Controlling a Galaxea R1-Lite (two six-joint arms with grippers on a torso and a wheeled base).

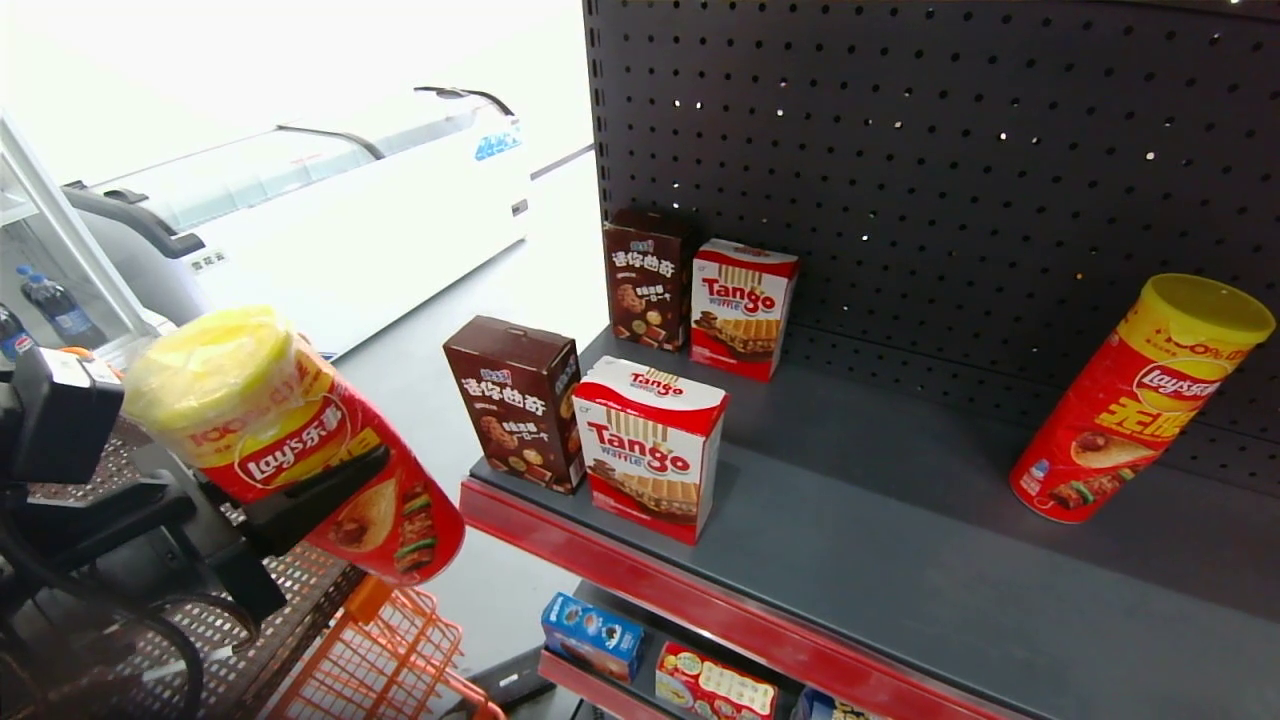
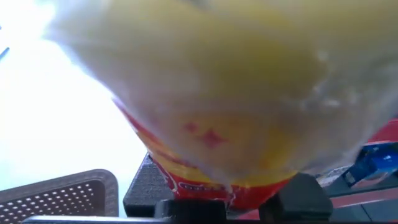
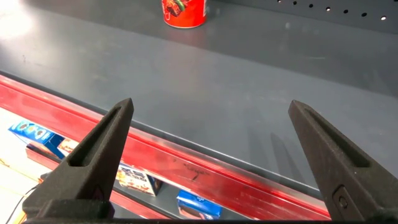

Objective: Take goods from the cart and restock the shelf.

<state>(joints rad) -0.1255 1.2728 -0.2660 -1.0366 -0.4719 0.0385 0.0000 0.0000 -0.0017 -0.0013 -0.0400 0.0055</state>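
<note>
Head view is showing the left jaws clamping the chip canister [image 1: 290, 440] mid-body, tilting above the orange cart [image 1: 385, 650], short of the shelf [image 1: 900, 560]; right jaws are gaping over the shelf's front edge. Light, stiff, glossy cylinder, probably slippery, thin yellow lid: squeezing the middle is looking safest
</note>
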